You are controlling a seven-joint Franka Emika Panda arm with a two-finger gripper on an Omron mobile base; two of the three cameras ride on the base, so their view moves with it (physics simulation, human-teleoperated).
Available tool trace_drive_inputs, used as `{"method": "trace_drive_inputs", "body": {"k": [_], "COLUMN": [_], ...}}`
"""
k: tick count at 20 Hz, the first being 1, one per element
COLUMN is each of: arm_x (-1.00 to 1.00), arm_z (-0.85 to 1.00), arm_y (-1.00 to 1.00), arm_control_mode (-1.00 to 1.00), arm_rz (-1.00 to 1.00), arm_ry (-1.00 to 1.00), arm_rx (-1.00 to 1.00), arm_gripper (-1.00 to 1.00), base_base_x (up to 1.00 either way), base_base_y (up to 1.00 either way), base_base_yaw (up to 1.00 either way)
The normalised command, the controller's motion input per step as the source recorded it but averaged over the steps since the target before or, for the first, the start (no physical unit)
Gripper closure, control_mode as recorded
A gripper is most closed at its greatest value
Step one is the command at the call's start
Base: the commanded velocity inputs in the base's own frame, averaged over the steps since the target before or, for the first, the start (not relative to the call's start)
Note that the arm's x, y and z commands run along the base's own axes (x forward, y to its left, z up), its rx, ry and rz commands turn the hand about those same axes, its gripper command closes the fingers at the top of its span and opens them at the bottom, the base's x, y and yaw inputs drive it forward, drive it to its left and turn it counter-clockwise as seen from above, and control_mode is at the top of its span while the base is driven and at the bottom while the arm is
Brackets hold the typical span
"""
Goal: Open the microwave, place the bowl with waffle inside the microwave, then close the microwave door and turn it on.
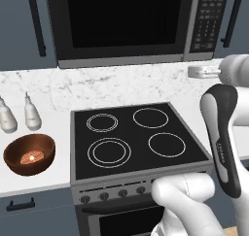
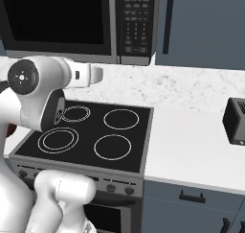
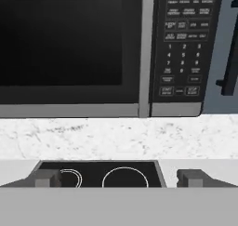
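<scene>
1. The bowl with waffle [image 1: 29, 154] stood on the table [image 1: 44, 174], left of the stove [image 1: 136, 138] — two white bottles [image 1: 19, 114] just behind it.
2. The hand [image 3: 119, 177] was open and empty, above the stove.
3. Farther back, the microwave [image 1: 138, 24] hung above — its microwave door [image 1: 124, 21] was shut, with the keypad [image 3: 184, 48] on its right.

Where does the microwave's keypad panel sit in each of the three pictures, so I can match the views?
Left base view: keypad panel at the top right, right of the microwave door.
Right base view: keypad panel at top centre, left of a grey cabinet.
Hand view: keypad panel at the upper right, large and close.
Shared landmark: the black stove below the microwave.
</scene>
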Motion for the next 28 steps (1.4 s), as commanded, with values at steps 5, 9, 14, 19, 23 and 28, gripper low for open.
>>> {"method": "trace_drive_inputs", "body": {"k": [5, 9, 14, 19, 23, 28], "arm_x": [0.01, -0.01, 0.14, 0.42, 0.62, 0.54], "arm_z": [0.48, 0.33, 0.28, 0.09, 0.01, 0.00], "arm_y": [0.00, -0.14, -0.04, -0.06, -0.18, -0.16], "arm_control_mode": [-1.00, -1.00, -1.00, -1.00, -1.00, -1.00], "arm_rz": [-0.04, -0.03, 0.00, 0.00, 0.04, 0.05], "arm_ry": [-0.26, -0.05, 0.02, 0.04, 0.03, 0.00], "arm_rx": [0.01, 0.00, 0.00, 0.01, 0.03, 0.01], "arm_gripper": [-1.00, -1.00, -1.00, -1.00, -1.00, -1.00], "base_base_x": [0.00, 0.00, 0.00, 0.00, 0.00, 0.00], "base_base_y": [0.00, 0.00, 0.00, 0.00, 0.00, 0.00], "base_base_yaw": [0.00, 0.00, 0.00, 0.00, 0.00, 0.00]}}
